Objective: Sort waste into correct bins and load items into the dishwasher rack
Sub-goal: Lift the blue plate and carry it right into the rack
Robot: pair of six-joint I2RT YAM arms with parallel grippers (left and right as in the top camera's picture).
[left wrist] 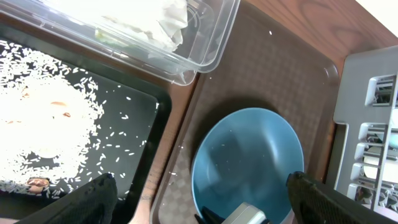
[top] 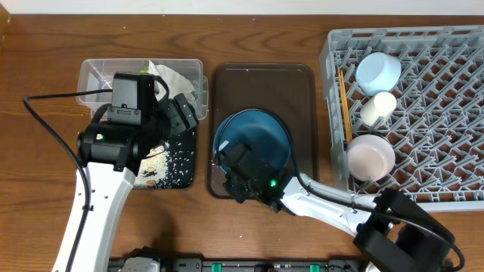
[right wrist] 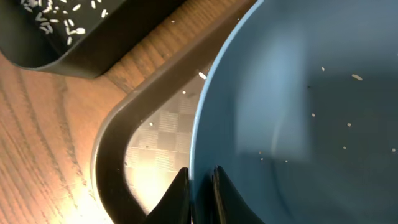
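The grey dishwasher rack (top: 446, 151) stands at the right. Left of it, the brown serving tray (top: 302, 98) holds the wide blue dish (top: 261, 132), whose near rim the right gripper (right wrist: 199, 190) pinches. The left gripper (left wrist: 208, 196) hangs spread wide by the black tray (left wrist: 163, 124) of rice (left wrist: 43, 118).

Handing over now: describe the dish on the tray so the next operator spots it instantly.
Find the central brown tray, between the black tray of rice and the grey rack. On it lies one wide, shallow blue dish. It is the only dish outside the rack, larger than the bowls there.
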